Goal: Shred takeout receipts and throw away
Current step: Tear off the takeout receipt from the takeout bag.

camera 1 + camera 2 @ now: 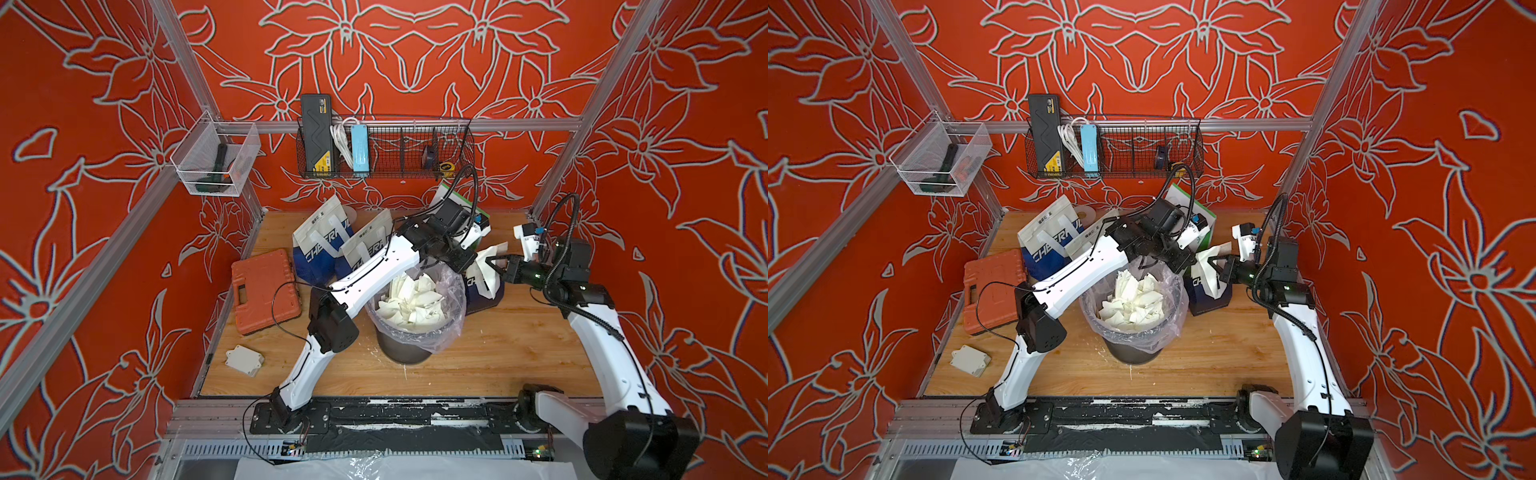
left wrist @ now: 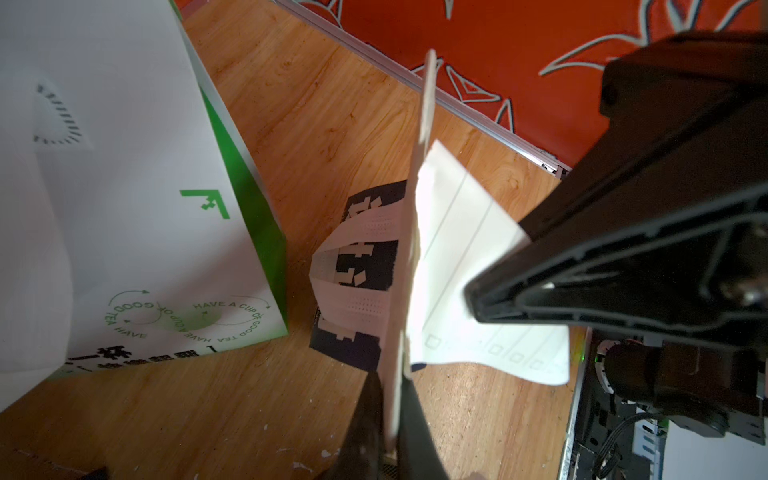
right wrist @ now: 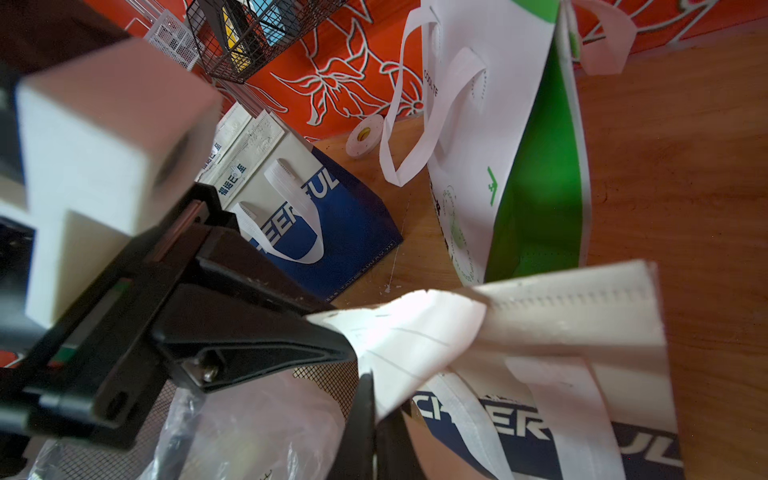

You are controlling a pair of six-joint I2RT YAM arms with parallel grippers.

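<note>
A white takeout receipt (image 2: pixel 453 249) with faint grey lines is stretched between both grippers, just beyond the far right rim of the bin (image 1: pixel 415 345). My left gripper (image 2: pixel 390 382) is shut on one edge of it, and my right gripper (image 3: pixel 374 382) is shut on the receipt's (image 3: pixel 407 336) other side. In both top views the two grippers (image 1: pixel 471 259) (image 1: pixel 490 262) meet tip to tip over a white-and-blue bag (image 1: pixel 482 291). Torn white scraps (image 1: pixel 415 301) (image 1: pixel 1133 299) fill the plastic-lined bin.
Two white-and-blue bags (image 1: pixel 324 241) stand behind the bin, and a white-and-green bag (image 2: pixel 145 208) stands at the back right. An orange tool case (image 1: pixel 266 291) and a white box (image 1: pixel 245 359) lie at the left. A tape roll (image 3: pixel 365 135) sits by the back wall under a wire basket (image 1: pixel 386 149).
</note>
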